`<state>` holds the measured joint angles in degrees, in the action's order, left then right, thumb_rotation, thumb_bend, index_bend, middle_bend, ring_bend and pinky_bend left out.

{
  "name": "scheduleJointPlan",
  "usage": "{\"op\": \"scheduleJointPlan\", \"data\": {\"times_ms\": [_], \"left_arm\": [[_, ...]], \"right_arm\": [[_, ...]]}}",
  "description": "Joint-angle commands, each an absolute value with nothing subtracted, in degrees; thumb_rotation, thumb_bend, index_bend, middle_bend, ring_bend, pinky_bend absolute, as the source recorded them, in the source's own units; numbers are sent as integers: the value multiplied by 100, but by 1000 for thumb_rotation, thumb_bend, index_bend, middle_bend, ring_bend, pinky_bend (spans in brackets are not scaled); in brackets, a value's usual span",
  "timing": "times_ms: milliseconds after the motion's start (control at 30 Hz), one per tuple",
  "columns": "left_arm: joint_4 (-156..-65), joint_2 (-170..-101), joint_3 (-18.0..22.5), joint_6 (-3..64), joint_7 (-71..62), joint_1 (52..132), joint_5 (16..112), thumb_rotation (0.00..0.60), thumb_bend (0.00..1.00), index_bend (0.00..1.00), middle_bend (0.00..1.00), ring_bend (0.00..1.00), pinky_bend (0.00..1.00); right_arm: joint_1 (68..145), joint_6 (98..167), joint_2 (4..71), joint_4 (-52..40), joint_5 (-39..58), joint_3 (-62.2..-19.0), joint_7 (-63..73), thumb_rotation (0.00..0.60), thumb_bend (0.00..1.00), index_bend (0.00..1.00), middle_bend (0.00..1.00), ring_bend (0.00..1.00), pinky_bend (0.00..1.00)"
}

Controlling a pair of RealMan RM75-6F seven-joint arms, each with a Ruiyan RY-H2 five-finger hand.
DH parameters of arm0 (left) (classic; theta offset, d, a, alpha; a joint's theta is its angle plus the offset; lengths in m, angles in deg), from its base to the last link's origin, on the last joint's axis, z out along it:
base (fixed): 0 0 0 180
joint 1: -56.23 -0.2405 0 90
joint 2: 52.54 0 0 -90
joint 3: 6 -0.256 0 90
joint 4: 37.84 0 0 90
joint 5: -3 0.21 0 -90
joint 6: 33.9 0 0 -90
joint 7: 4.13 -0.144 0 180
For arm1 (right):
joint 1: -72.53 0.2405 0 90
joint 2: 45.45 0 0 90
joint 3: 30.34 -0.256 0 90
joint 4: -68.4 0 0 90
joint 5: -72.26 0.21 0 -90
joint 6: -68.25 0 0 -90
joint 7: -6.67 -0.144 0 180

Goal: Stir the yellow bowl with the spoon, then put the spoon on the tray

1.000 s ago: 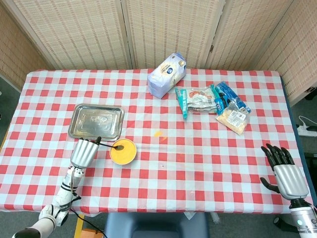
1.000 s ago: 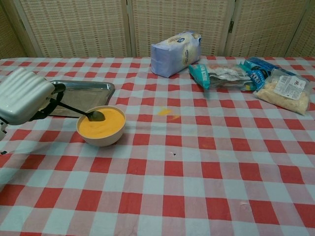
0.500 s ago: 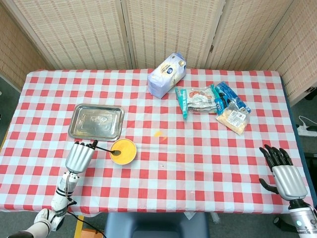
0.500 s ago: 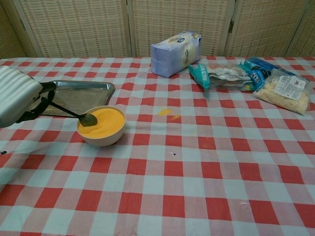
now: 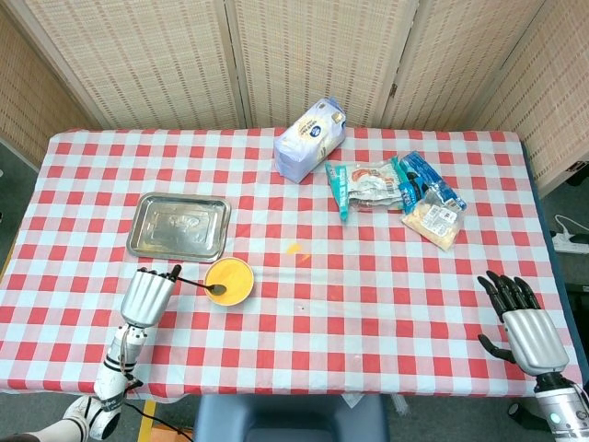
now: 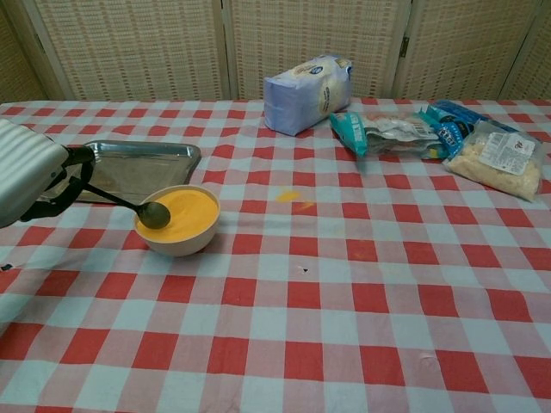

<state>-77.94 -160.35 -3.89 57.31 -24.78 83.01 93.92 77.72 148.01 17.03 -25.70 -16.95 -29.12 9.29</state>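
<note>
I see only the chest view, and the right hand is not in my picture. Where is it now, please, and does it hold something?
Observer: The right hand is over the near right corner of the table, fingers apart, holding nothing.
Operator: Thank you. Does anything lie on the tray? I see it only at a flat angle.
Observer: No. The head view looks straight down into it, and its whole floor is bare metal.
</note>
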Motion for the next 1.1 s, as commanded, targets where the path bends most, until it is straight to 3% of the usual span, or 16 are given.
{"op": "scheduleJointPlan", "data": {"times_ms": [33,633,1100], "left_arm": [[-7468,-16252,-328,5618,-2404,8381,9380,600,624,954,1000,1000,1000],[-6023,-16913,46,5355,-1945,8929,9180,600,624,954,1000,1000,1000],[-6388,-16783,-205,5862,-1862,8601,9330,600,624,954,1000,1000,1000]], "right_arm": [[7765,14811,1692,-2568,-1699,-2908,920,600,170,0,0,0,0],[7755,14784,1684,-2501,-1538,-2969,887,600,170,0,0,0,0],[7738,14818,1686,-2519,-1594,-2950,909,600,170,0,0,0,0]]}}
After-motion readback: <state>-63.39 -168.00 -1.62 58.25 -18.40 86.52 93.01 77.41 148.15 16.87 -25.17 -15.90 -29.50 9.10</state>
